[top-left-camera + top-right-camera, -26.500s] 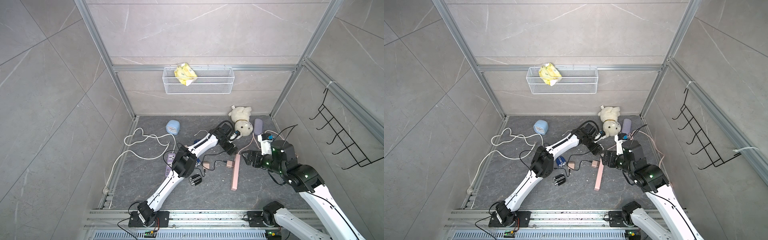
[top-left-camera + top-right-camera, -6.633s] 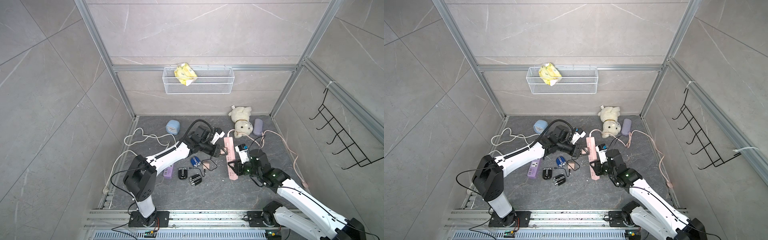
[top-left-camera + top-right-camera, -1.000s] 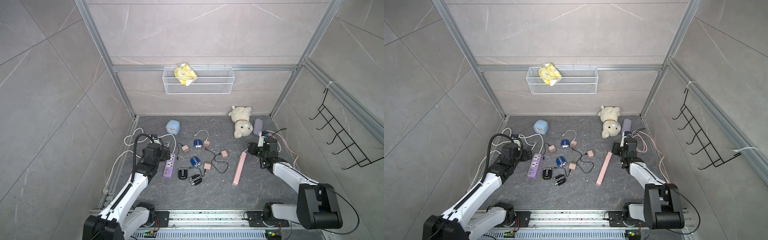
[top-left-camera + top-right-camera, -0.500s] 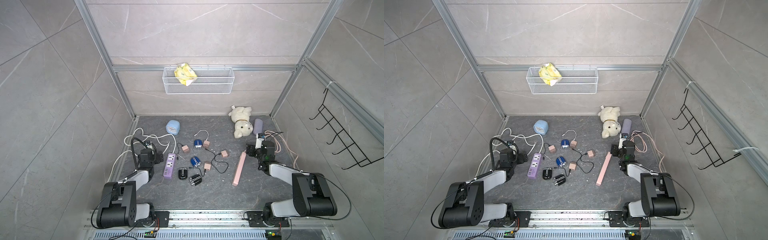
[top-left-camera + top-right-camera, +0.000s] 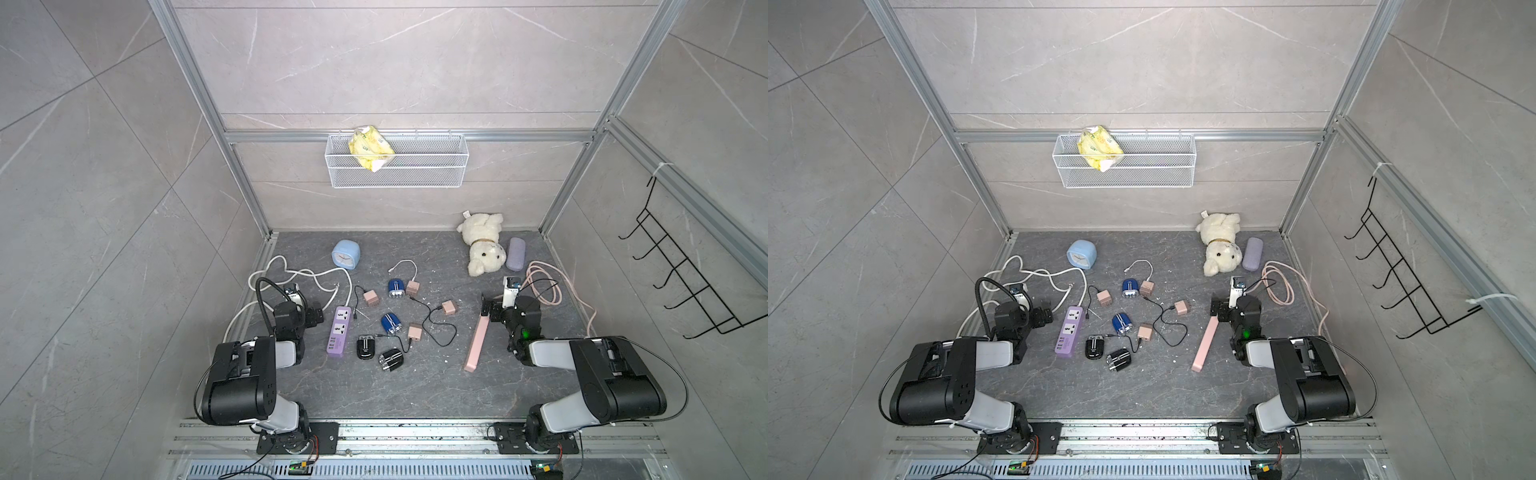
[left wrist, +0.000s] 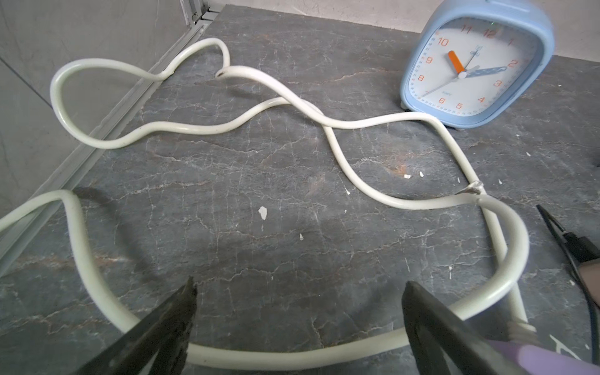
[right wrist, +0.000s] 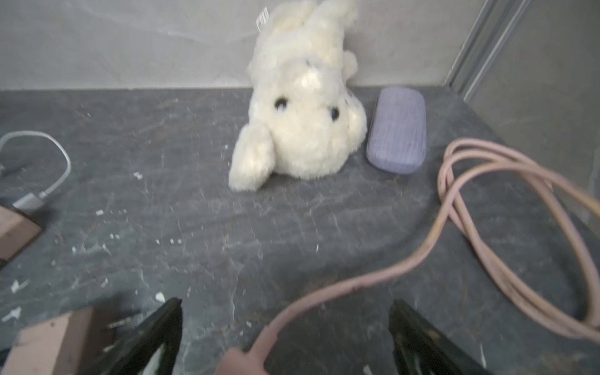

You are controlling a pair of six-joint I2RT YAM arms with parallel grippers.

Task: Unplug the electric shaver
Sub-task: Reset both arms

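Note:
Two blue electric shavers [image 5: 397, 288] [image 5: 390, 324] and two black ones [image 5: 365, 348] [image 5: 390, 360] lie loose mid-floor among pink plug cubes [image 5: 448, 307] and thin black cords. The purple power strip [image 5: 340, 330] shows bare sockets. The pink power strip [image 5: 478, 340] lies to the right. My left gripper [image 5: 309, 316] [image 6: 300, 287] is open beside the purple strip, low over its white cable [image 6: 227, 126]. My right gripper [image 5: 492, 309] [image 7: 287, 303] is open at the pink strip's far end, straddling its pink cable [image 7: 357, 282].
A blue alarm clock [image 6: 477, 65] stands at the back left. A white plush bear [image 7: 298, 107] and a purple case [image 7: 397, 130] lie at the back right, beside pink cable loops [image 5: 544, 286]. A wire basket [image 5: 395, 166] hangs on the back wall. Both arms are folded near the front rail.
Both arms have drawn back toward the front and folded low. The right gripper's jaws have spread wider. The shavers and purple strip have not moved, but the pink strip and a plug cube near it have shifted.

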